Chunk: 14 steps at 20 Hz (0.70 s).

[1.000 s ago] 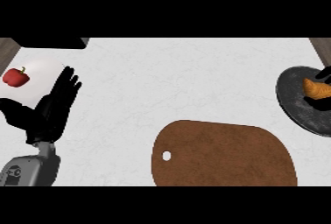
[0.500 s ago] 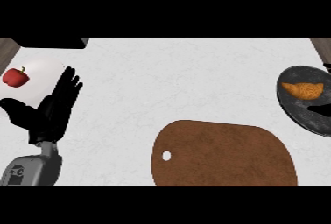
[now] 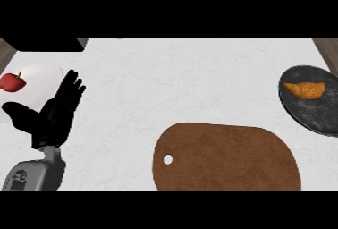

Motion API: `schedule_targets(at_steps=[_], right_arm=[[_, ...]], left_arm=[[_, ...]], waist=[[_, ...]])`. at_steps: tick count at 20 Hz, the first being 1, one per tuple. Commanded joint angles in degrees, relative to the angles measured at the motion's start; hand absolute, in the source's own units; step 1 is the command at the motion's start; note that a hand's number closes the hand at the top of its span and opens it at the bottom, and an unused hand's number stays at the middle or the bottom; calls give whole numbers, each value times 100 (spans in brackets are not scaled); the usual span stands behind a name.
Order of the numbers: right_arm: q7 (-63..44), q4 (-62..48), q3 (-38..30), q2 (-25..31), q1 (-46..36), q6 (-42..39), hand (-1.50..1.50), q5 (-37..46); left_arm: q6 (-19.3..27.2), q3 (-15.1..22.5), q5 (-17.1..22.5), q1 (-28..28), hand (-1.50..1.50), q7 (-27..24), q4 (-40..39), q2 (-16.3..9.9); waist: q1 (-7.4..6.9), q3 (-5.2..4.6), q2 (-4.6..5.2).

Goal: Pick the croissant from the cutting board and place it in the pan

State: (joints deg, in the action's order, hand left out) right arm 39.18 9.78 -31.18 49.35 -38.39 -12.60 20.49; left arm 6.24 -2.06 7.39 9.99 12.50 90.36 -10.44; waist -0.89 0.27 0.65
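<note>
Wide bare desk (image 3: 191, 76) between left hand (image 3: 49, 118) and pan (image 3: 314, 105); cutting board (image 3: 228, 159) fills the near middle.

- The surface (image 3: 198, 76) looks like pale stone, faintly mottled and matt.
- The cutting board (image 3: 228, 159) is brown, wood-like, smooth and dull.
- The pan (image 3: 317, 112) is dark grey, speckled like cast metal, without shine.
- The croissant (image 3: 305, 88) has a ridged, golden-orange crust.
- The left hand (image 3: 52, 114) is matt black; its forearm (image 3: 33, 175) is smooth grey, plastic-like.
- The red pepper (image 3: 12, 82) is slightly glossy, on a smooth white plate (image 3: 40, 76).
</note>
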Motion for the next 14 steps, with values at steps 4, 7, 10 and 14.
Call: schedule_targets(at_steps=[4,7,10,14], right_arm=[[755,-325,-564,870,755,-2099,-150,-638],[934,-239,-553,971,1026,-2480,-150,-664],[1134,-141,-601,954,1385,-2483,-150,-753],[1099,75,-585,992,1458,-2454,-150,-816]], left_arm=[[-15,-75,-7,-104,0,-47,39,-39],[-154,-152,84,-19,0,-79,-108,-112],[-277,-225,188,-180,0,-3,85,-220],[-108,-147,96,58,0,69,47,-73]], waist=[[71,7,-13],[46,15,7],[28,14,-15],[42,9,-23]])
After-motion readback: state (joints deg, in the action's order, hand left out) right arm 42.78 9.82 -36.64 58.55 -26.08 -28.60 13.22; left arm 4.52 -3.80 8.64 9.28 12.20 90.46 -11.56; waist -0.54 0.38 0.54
